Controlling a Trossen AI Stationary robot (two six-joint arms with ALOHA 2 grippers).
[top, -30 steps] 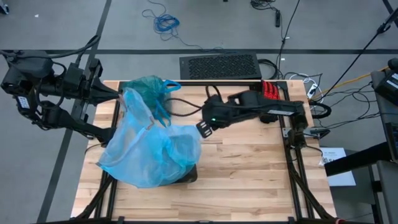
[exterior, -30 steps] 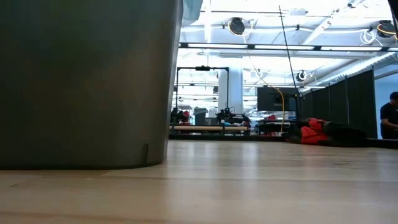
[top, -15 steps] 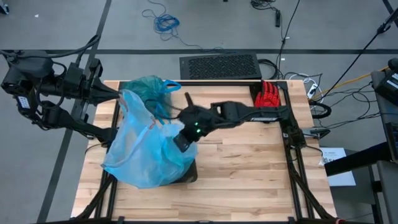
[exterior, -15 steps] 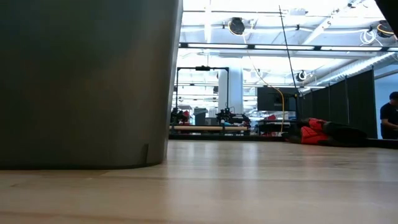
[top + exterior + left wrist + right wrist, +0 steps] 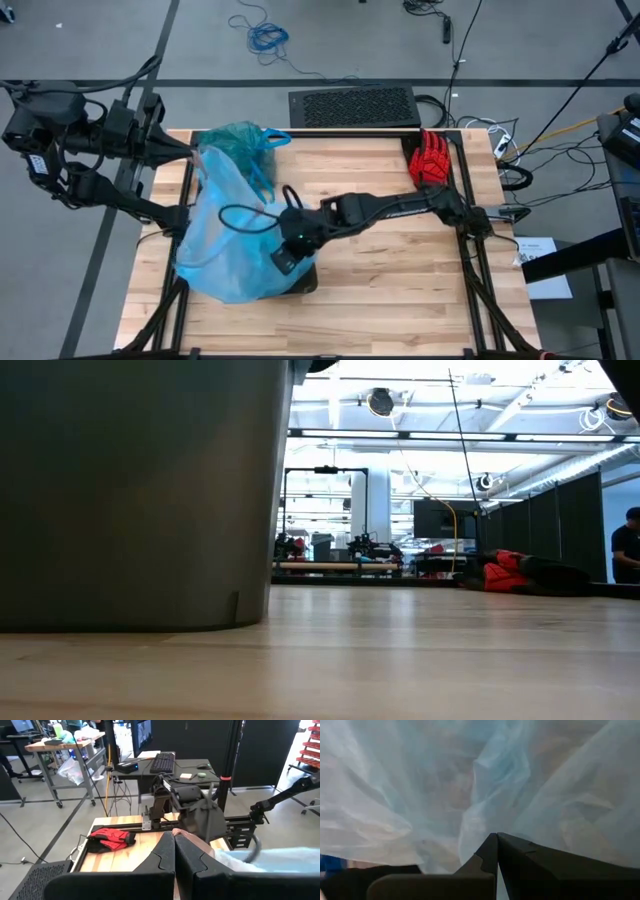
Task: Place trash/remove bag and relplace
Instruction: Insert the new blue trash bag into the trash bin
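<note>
A pale sky-blue plastic bag (image 5: 225,245) is draped over the dark bin (image 5: 130,490) at the table's near left. The teal-green bag (image 5: 240,140) with blue handle loops lies bunched on the table behind it, at the far left. My right gripper (image 5: 284,260) is shut and reaches slanting down into the pale bag's right side. My left gripper (image 5: 190,150) is shut, held high at the table's left edge at the pale bag's raised corner. No trash shows. My left gripper is shut at the pale bag's upper corner (image 5: 204,152), coming level from the table's left. The plastic runs up to a peak at the fingertips and hangs from there over the bin. My right gripper presses its shut fingertips (image 5: 492,845) into the pale bag's crumpled plastic (image 5: 470,800), slanting down from the table's right. The plastic folds in around the tips.
A red glove (image 5: 432,160) lies at the table's far right corner. A black grille box (image 5: 353,105) sits beyond the far edge. Bare wood spans the table's middle and right. The bin's wall fills the left of the low view.
My right gripper has gone toward the table's left and near edges and down, tipping its fingers lower, from the table's middle into the pale bag. The bag's right side has been pushed in and sunk, while its raised corner at my left gripper stayed. The red glove is uncovered.
</note>
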